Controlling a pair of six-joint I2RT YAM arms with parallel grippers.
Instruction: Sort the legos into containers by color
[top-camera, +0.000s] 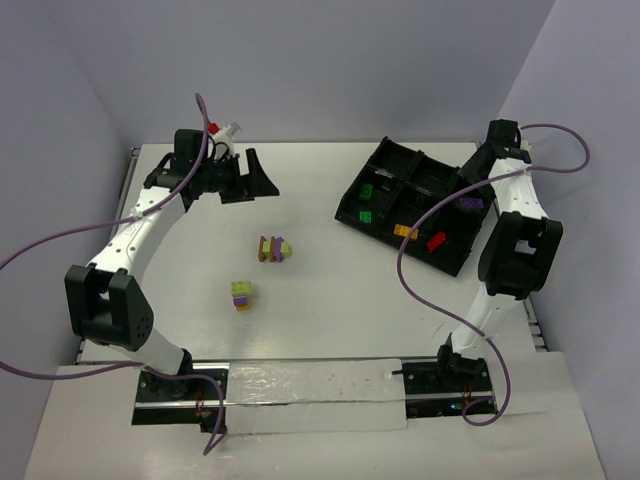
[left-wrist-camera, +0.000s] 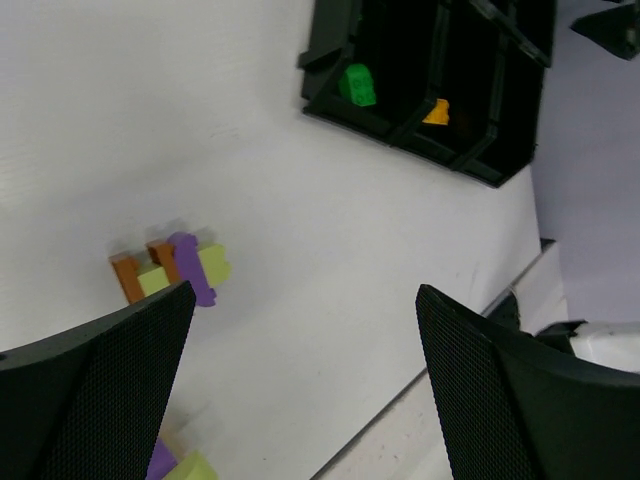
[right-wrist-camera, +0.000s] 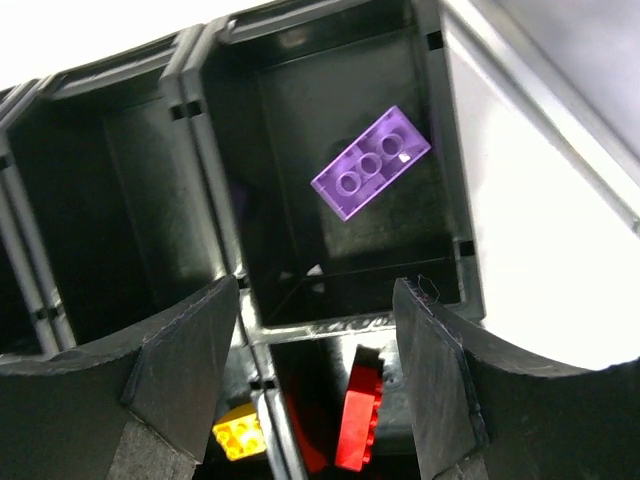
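The black divided tray sits at the back right. Its compartments hold two green bricks, an orange-yellow brick, a red brick and a purple brick. Two multi-coloured clusters stand on the table, one of orange, purple and yellow-green, one of purple and yellow-green. My left gripper is open and empty, above the table behind the clusters. My right gripper is open and empty above the purple brick and the red brick.
The tray's far end shows in the left wrist view with the green brick and the orange brick. A yellow brick lies in the compartment beside the red one. Grey walls close the table's back and sides.
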